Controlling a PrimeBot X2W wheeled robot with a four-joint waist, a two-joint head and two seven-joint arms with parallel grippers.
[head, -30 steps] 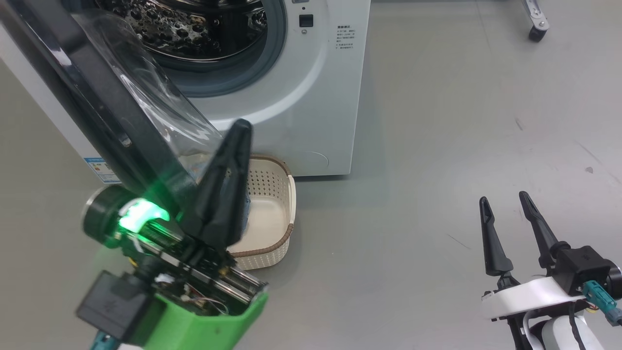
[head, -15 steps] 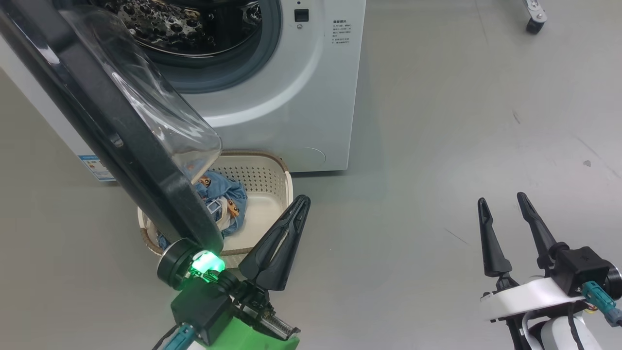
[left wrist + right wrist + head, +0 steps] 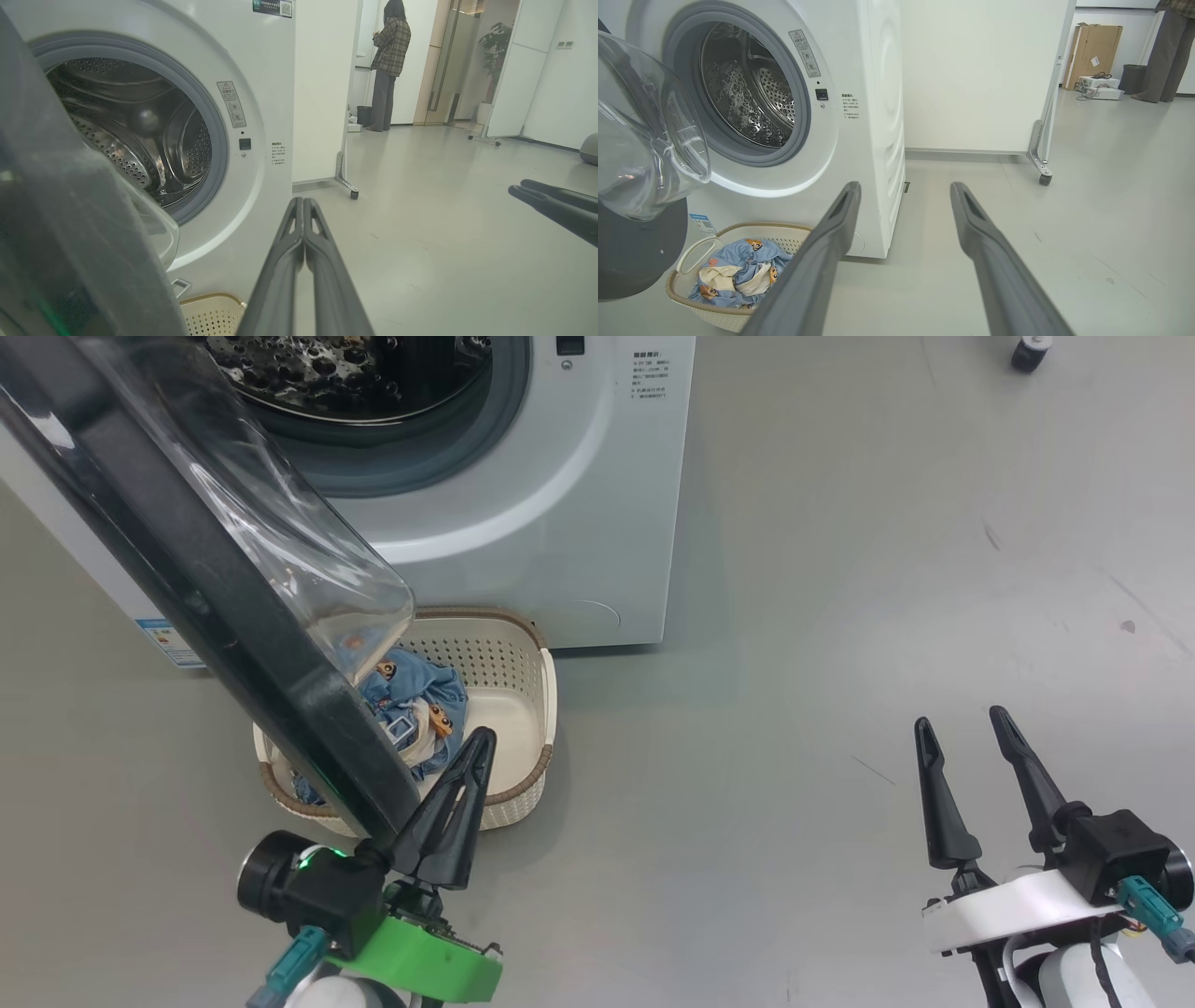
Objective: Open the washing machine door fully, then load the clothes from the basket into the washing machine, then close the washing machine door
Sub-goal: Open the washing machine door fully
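Note:
The white washing machine (image 3: 579, 523) stands with its steel drum (image 3: 140, 130) exposed. The washing machine door (image 3: 233, 616), black rim and clear glass bowl, hangs swung out over the basket (image 3: 527, 709), which sits on the floor in front of the machine. The blue and cream clothes (image 3: 415, 700) lie in the basket, partly hidden by the door. My left gripper (image 3: 483, 737) is shut on nothing, just right of the door's lower edge, its fingers (image 3: 303, 242) pressed together. My right gripper (image 3: 962, 723) stands open over bare floor, far right of the basket.
Grey floor stretches to the right of the machine. A white partition on castors (image 3: 1043, 177) stands behind it. A person (image 3: 390, 60) stands far back by a doorway, near a cardboard box (image 3: 1092, 51) and a bin.
My left arm has dropped back from high in front of the door to low beside the door's bottom edge, uncovering the basket. The head camera has tilted slightly. The right arm is still.

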